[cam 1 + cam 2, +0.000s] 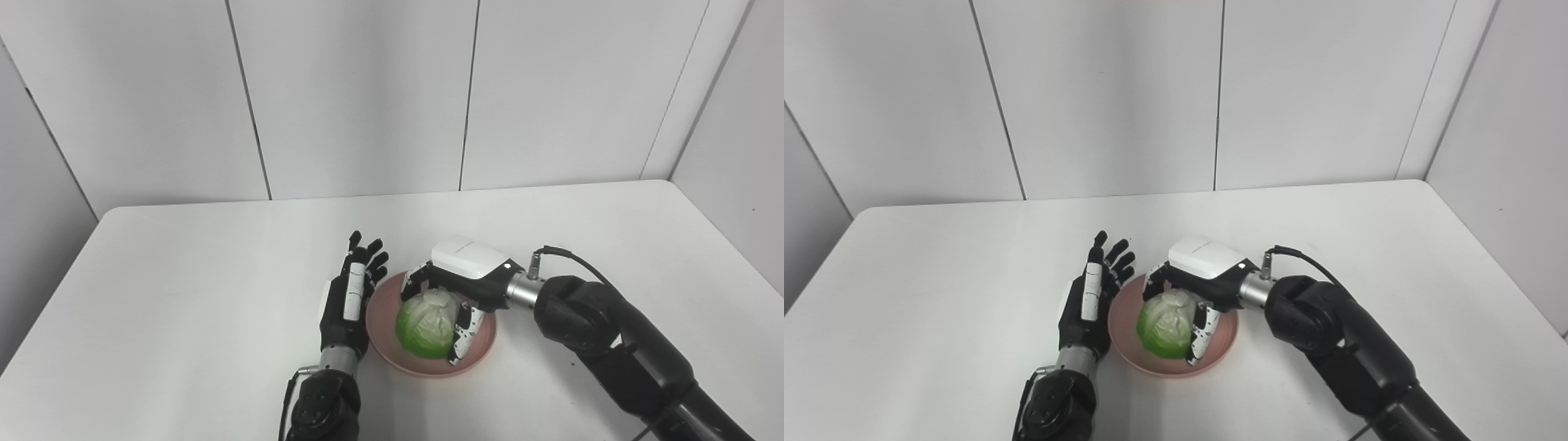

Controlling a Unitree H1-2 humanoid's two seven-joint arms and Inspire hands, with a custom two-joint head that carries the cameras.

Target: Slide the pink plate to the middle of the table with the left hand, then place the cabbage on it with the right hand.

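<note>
Nearest to us, the black forearm of the left robot hand (350, 300) comes up from the bottom edge, and that hand stands edge-on with its black-and-white fingers spread and straight, pointing away from us. We see it holding nothing; it sits just beside the left rim of the shallow round pink plate (383, 349), and we cannot tell whether it touches the rim.

The plate rests on the white bench (184, 294), near the middle and toward the front edge. Inside it lies the round pale-green leafy cabbage (425, 324).

The right robot hand (456, 300), white-backed on a black arm entering from the right, reaches over the plate from that side. We see its fingers curled down around the cabbage, some behind its far side and others along its near right side, clasping it from above.
</note>
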